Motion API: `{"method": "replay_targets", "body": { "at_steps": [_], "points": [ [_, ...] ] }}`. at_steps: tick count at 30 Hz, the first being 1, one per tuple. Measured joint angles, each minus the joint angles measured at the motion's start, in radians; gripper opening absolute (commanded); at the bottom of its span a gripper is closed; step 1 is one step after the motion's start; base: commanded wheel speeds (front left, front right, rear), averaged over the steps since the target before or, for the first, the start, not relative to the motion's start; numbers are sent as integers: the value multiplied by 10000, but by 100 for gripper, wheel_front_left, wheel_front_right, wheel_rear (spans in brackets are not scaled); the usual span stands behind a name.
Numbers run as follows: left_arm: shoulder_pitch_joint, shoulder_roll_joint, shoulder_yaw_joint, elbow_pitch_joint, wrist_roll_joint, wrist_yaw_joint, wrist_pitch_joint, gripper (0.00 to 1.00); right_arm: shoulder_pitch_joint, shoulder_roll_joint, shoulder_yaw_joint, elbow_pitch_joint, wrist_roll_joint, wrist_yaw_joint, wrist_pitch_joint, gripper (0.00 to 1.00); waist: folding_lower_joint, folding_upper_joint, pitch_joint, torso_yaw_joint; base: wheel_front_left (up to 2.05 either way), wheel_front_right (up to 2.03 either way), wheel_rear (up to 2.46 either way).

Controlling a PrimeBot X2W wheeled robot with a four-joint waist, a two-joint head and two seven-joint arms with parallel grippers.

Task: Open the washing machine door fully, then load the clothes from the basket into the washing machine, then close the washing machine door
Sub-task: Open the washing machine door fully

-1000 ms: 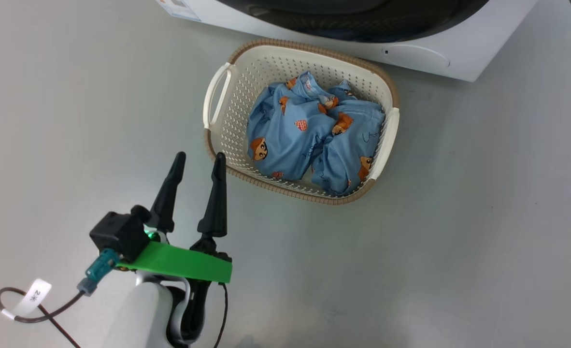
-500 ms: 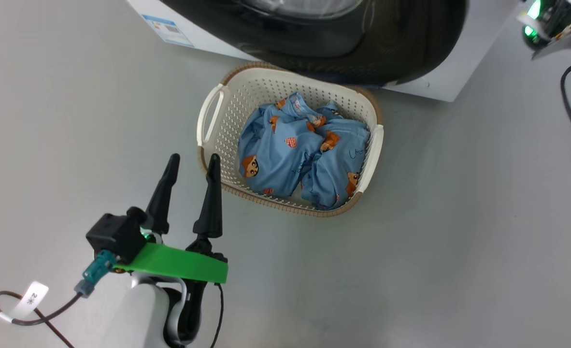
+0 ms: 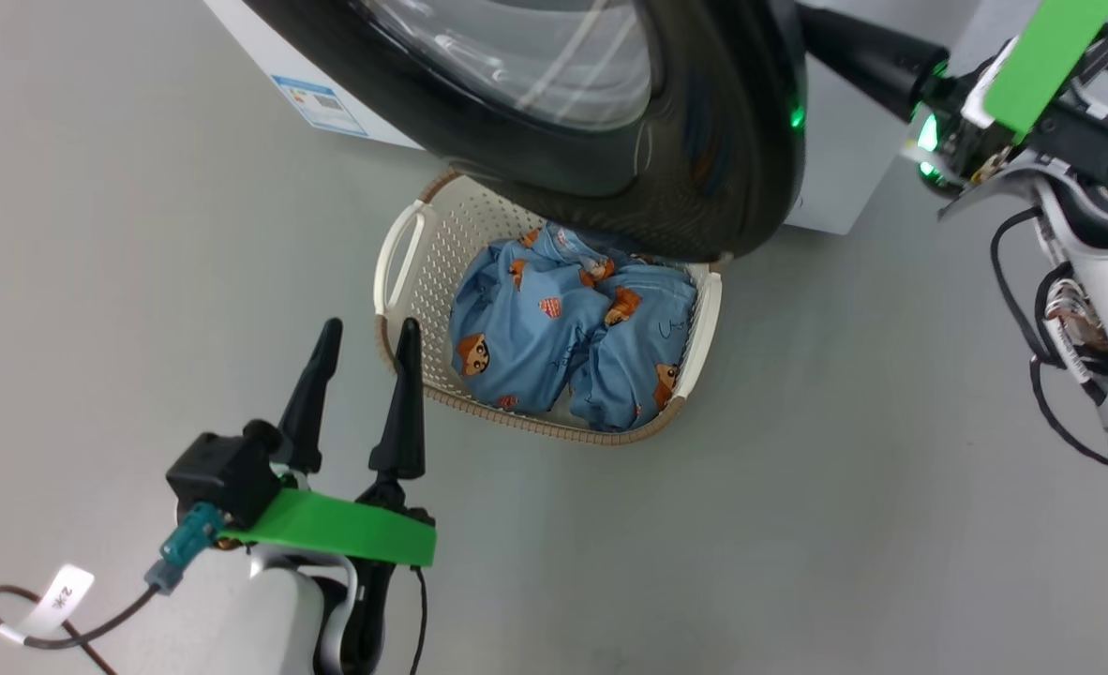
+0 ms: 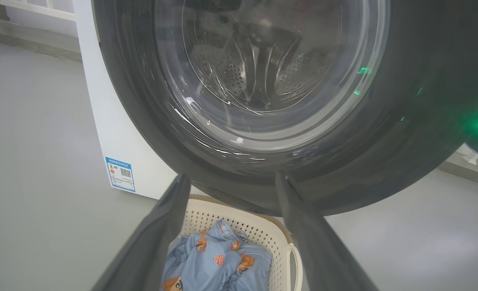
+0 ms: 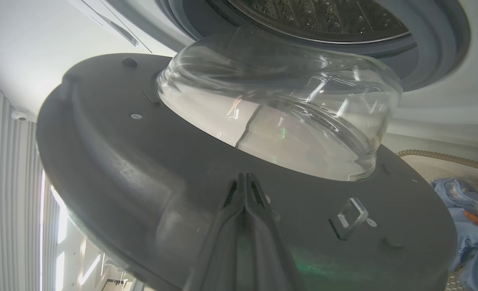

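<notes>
One open washing machine door (image 3: 704, 141) overhangs the basket (image 3: 516, 422) of clothes (image 3: 554, 337); left tool (image 3: 369, 325) released, right tool (image 5: 244, 178) clenched.

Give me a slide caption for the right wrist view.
Shut right gripper at the inner face of the open door, glass bowl facing the drum.

The far end of the basket (image 3: 427, 281) is overhung by the part-open washing machine door (image 3: 563, 112), while its near half is left uncovered from above.
</notes>
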Motion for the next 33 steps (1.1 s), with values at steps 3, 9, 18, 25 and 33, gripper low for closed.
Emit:
{"method": "replay_targets", "body": {
  "at_steps": [3,9,18,25,33],
  "points": [
    [142,0,27,6,52,-10,0,100,151,44,102,-50,0,0,61,0,0,1,-82,-2,0,0,0],
    [327,4,136,19,73,-12,0,100,580,324,230,-167,6,0,278,0,0,0,-329,48,0,0,0],
    [621,8,186,17,144,-12,0,100,1283,681,520,-499,79,0,621,0,0,1,-687,191,0,0,0],
    [739,10,192,17,148,-12,0,100,1631,982,696,-583,84,0,855,0,0,1,-867,361,0,0,0],
    [807,12,186,17,148,-10,0,100,2030,1373,963,-700,90,0,1089,0,0,1,-1046,587,0,0,0]
  ]
}}
